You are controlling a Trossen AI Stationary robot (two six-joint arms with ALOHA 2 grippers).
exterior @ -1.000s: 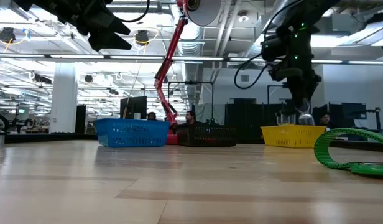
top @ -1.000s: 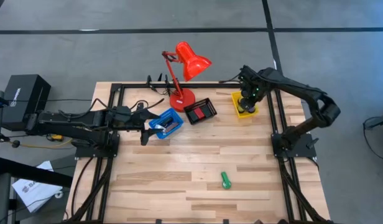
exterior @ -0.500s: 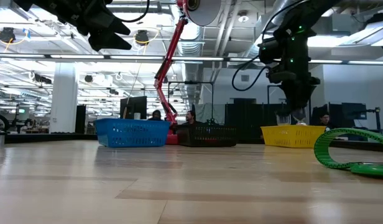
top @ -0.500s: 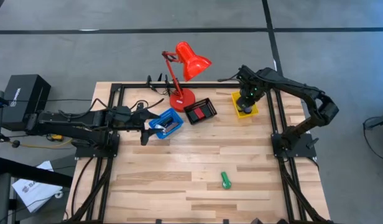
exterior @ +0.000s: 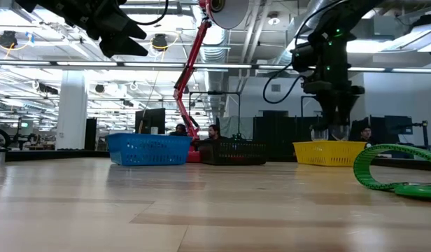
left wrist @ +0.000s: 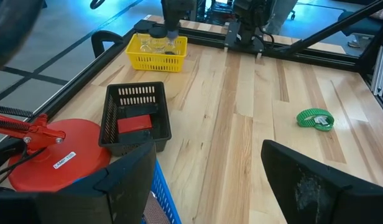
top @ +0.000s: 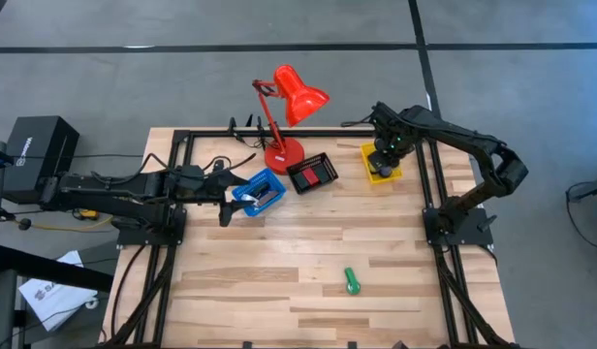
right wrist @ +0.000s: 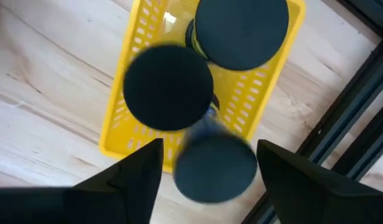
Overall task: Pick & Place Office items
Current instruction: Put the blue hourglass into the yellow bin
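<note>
Wooden table [top: 308, 257] holds one looped green band.

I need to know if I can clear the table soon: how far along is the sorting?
Nearly done. The yellow tray holds black round pieces, the black tray a red block, and the blue tray has contents too. The right gripper is open above the yellow tray, holding nothing. The left gripper waits open by the blue tray. Left: the green item on the table.
</note>
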